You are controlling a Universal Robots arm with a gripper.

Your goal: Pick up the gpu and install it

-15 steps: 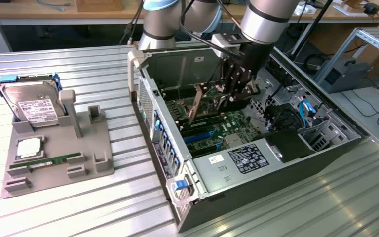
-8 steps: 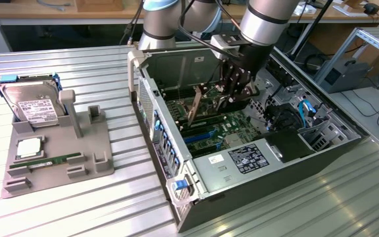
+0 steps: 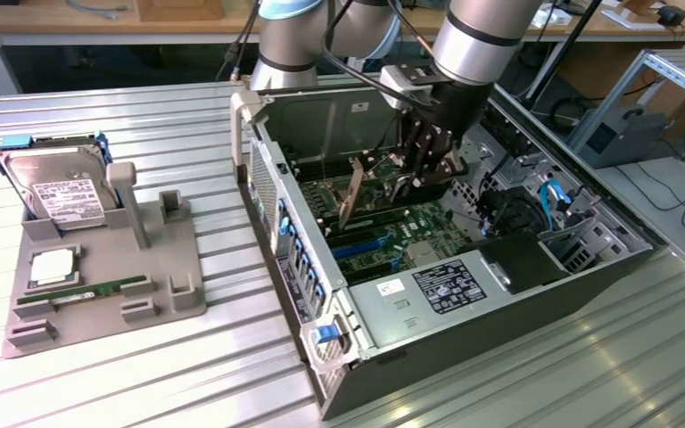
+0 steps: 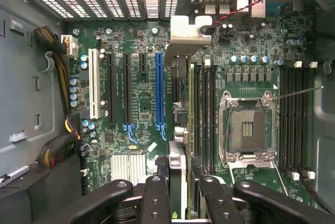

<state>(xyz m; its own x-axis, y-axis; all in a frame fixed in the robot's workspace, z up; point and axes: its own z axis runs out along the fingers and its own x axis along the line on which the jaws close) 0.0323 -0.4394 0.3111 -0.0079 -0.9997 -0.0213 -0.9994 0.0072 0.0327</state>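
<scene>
The gpu shows edge-on in the wrist view, its silver bracket toward the vented rear wall. It runs over the green motherboard, just beside the long blue slot. My gripper is shut on the card's upper edge, with black fingers on either side. In the exterior view my gripper reaches down into the open computer case, and the gpu stands upright on edge below it. Whether the card sits in a slot I cannot tell.
A CPU socket and memory slots lie beside the card. Cable bundles run along one case wall. Outside the case, a grey fixture holds a silver hard drive and a green memory stick.
</scene>
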